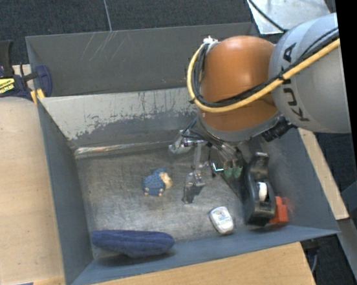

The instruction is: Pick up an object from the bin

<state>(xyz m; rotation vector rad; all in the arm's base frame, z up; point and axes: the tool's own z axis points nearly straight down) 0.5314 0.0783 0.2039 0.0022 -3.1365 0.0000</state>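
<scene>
Pick not yet made: we are logging the gripper point(194, 183) hanging low in the bin point(65, 186), its grip impossible to tell, beside a blue toy point(156, 183), a white item point(222, 219) near.

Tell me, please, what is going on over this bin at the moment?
A KUKA arm reaches into the grey metal bin from the right. Its gripper hangs low near the middle of the floor, just right of a small blue and tan soft toy. It does not appear to hold anything. A small white rounded object lies in front of it, a black and orange item sits under the arm, and a dark blue oblong fabric pouch rests at the front left.
</scene>
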